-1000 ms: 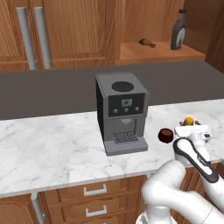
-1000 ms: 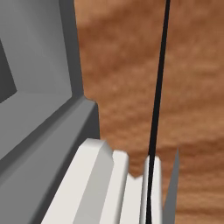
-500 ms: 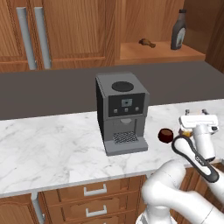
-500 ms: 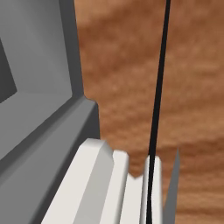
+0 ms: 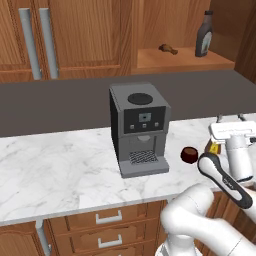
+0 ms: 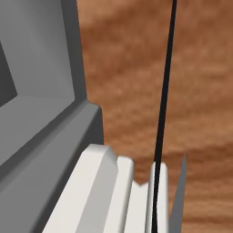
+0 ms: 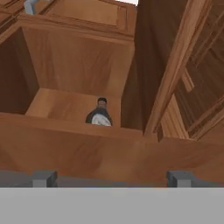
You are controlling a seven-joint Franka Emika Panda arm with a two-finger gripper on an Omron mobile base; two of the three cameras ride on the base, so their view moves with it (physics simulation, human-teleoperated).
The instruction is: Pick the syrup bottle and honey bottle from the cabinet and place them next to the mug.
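Observation:
The mug (image 5: 189, 155), small and dark maroon, sits on the marble counter right of the coffee machine. Just right of it a sliver of the amber honey bottle (image 5: 214, 148) peeks out from behind my white hand. My gripper (image 5: 230, 118) is above and right of the mug, fingers pointing up and open with nothing between them. The tall dark syrup bottle (image 5: 204, 41) stands in the open cabinet (image 5: 180, 61) at the upper right. In the hand view my gripper (image 7: 111, 178) looks up at the syrup bottle (image 7: 101, 115) over the cabinet's front lip (image 7: 70, 127).
A grey coffee machine (image 5: 138, 128) stands mid-counter. A small brown object (image 5: 167, 48) lies on the cabinet floor left of the syrup bottle. Closed doors with long grey handles (image 5: 37, 42) are at upper left. A grey panel (image 6: 41, 100) and wood sit close in the right base view.
My hand has lifted off the honey bottle's spot on the counter and turned to point up towards the cabinet. The honey bottle stays by the mug, now mostly hidden behind the hand.

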